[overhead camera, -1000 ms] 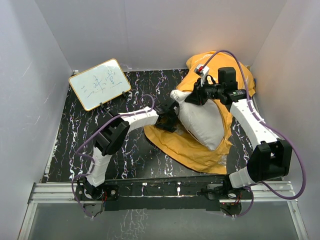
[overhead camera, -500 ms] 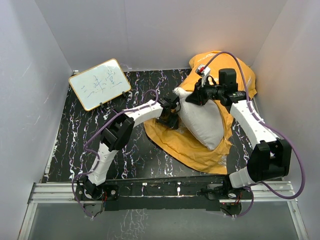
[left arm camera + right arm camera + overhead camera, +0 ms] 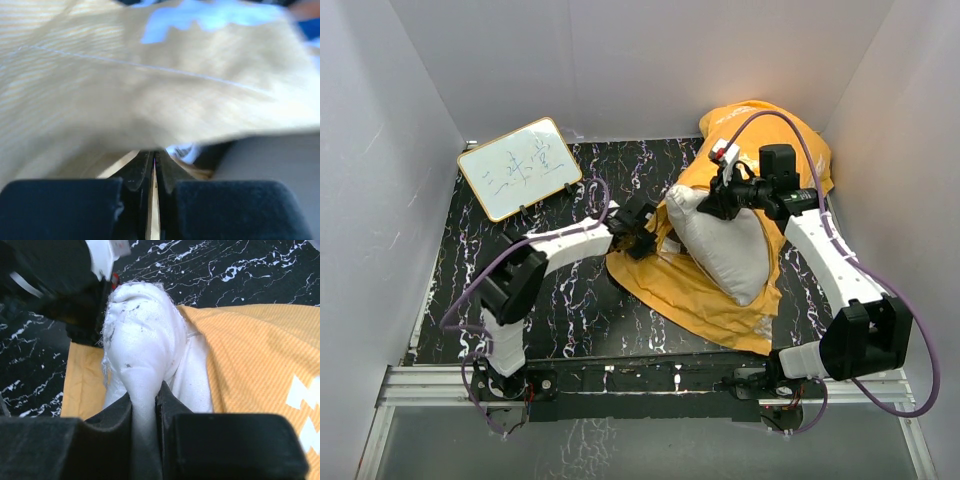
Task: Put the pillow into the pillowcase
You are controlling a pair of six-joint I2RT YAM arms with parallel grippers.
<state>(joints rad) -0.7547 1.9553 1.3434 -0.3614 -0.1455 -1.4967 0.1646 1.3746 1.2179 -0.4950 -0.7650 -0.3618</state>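
The white pillow (image 3: pixel 722 252) lies tilted on the orange-yellow pillowcase (image 3: pixel 692 292), which spreads under it and heaps up at the back right. My right gripper (image 3: pixel 704 204) is shut on the pillow's upper left corner; in the right wrist view the white pillow (image 3: pixel 142 330) bunches between the jaws of the right gripper (image 3: pixel 145 396), with the pillowcase (image 3: pixel 260 355) beside it. My left gripper (image 3: pixel 638 234) sits at the pillowcase's left edge. In the left wrist view the left gripper (image 3: pixel 153 169) is shut on a thin fold of the pillowcase (image 3: pixel 150 90), which drapes across the whole view.
A small framed whiteboard (image 3: pixel 520 168) with writing leans at the back left of the black marbled table (image 3: pixel 570 300). White walls close in the left, back and right sides. The arms' mounting rail (image 3: pixel 650 375) runs along the near edge.
My left gripper has shut on the pillowcase's edge and drawn it a little to the left. The right gripper still holds the pillow's corner, nearly in place.
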